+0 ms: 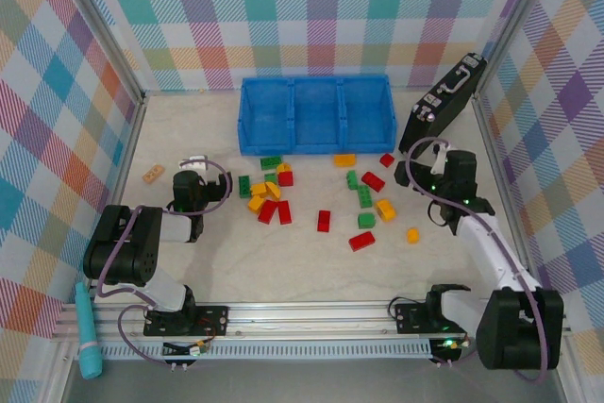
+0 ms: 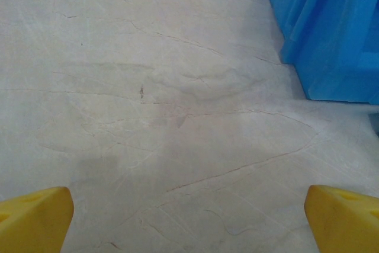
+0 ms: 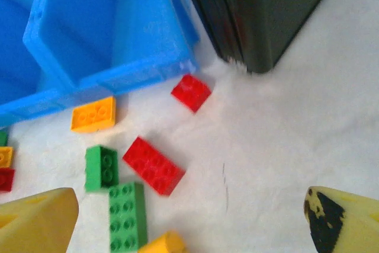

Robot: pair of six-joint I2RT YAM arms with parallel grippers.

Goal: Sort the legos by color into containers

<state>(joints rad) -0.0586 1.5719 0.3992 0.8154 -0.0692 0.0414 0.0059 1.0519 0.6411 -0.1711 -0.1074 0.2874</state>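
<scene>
Both claws stand wide open and hold nothing. The left claw hangs over bare table just off the left front corner of the blue tray. The right claw hovers near the tray's right front corner, close beside the black briefcase that leans at the table's right edge.

All three tray compartments look empty, so the sorting has not begun. The legos lie scattered across the middle of the table in front of the tray, with a tight bunch toward the left and looser pieces toward the right.

Several things could go wrong. The right claw works next to the briefcase, so a careless swing could knock it over onto the bricks or the tray. An orange brick and a small red brick sit almost against the tray's front wall; a finger coming down there could strike the wall and shove the tray back. In the left bunch, red, yellow and green pieces touch each other, so wide jaws could close on two colours at once and carry a wrong one in. Whether any of those are stacked or only side by side is hard to tell from above. Small hard bricks may also squirt out if pinched off-centre.
</scene>
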